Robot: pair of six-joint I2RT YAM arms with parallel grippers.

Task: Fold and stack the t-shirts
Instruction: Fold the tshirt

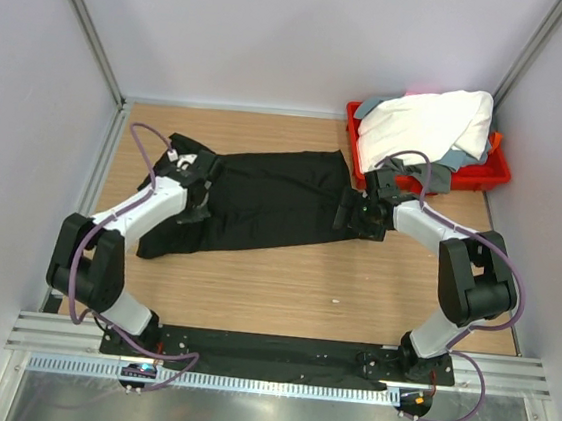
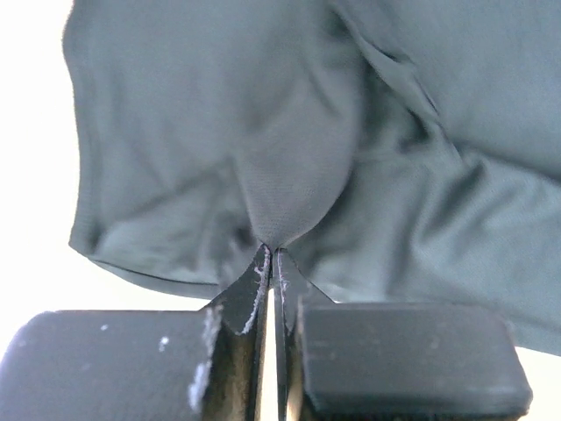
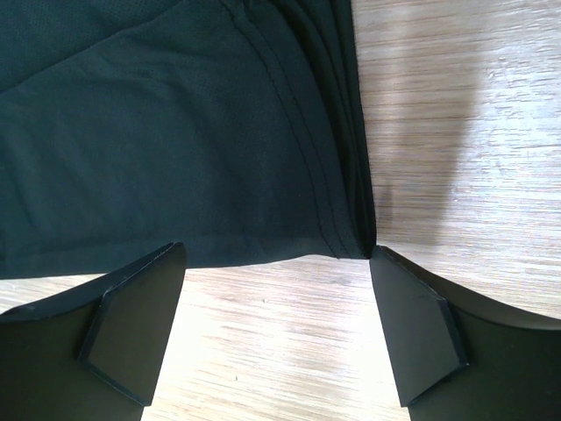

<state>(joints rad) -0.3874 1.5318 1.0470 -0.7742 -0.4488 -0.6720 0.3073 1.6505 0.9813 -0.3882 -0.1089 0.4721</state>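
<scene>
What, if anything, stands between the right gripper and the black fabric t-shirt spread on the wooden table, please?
Nothing visible does: the open right gripper sits at the hem of the black fabric t-shirt, with only bare wooden table beside it.

I work in a robot lab test cell. Plain pale wall panels (image 1: 310, 33) box me in from 9 through 12 to 3 o'clock, held by bare metal posts (image 1: 84, 24). My left arm (image 1: 145, 211) and right arm (image 1: 430, 226) are bolted to a black plate (image 1: 276, 351) at 6 o'clock, beside a slotted metal rail (image 1: 273, 383). Purple cables (image 1: 146, 156) loop loose along them. The table (image 1: 352, 298) is a bare wooden board. The only homely things are a black t-shirt (image 1: 272, 200) at 12 o'clock and a red tray (image 1: 486, 177) of clothes at 1 o'clock.
</scene>
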